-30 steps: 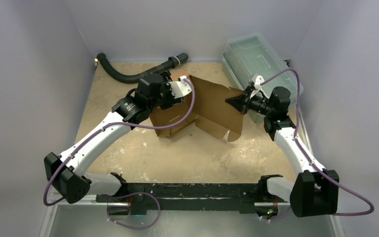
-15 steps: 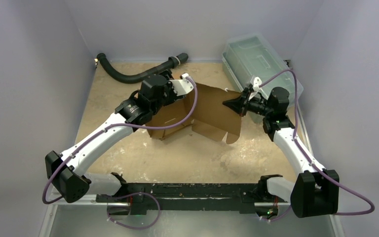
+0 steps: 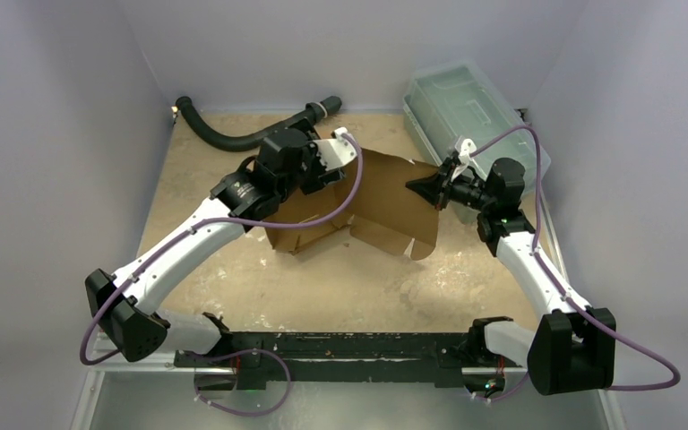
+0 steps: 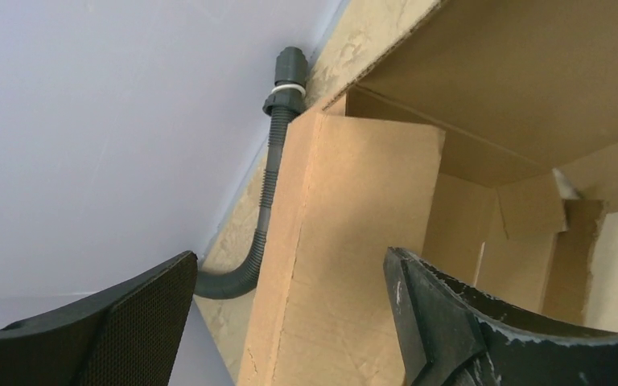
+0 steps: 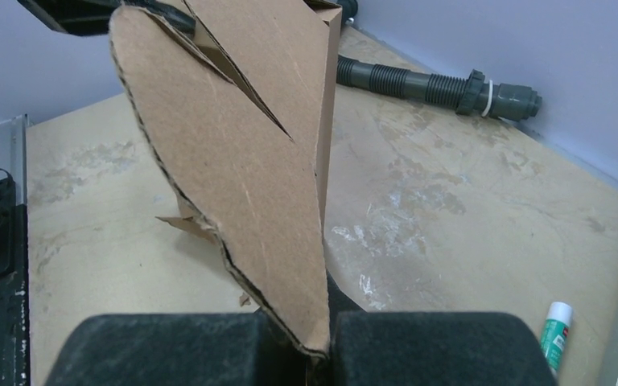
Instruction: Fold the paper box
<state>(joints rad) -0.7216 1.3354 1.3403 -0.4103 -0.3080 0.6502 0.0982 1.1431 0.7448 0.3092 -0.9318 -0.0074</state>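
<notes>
The paper box (image 3: 385,202) is an open brown cardboard box with walls and flaps, in the middle of the table. My right gripper (image 3: 417,186) holds its right flap. In the right wrist view the gripper (image 5: 322,346) is shut on the bottom tip of that rounded flap (image 5: 241,161), which stands upright. My left gripper (image 3: 322,166) reaches into the left part of the box from above. In the left wrist view the gripper (image 4: 290,257) is open and straddles an upright cardboard wall (image 4: 354,241). A gap shows between the left finger (image 4: 129,322) and the wall.
A black corrugated hose (image 3: 224,134) lies along the back left wall. A clear greenish lidded bin (image 3: 461,107) stands at the back right, behind my right arm. A glue stick (image 5: 558,322) lies by the right edge. A black rail (image 3: 340,345) runs along the near edge.
My left gripper has moved up a little over the box. The box has stayed about where it was. The right gripper keeps its hold.
</notes>
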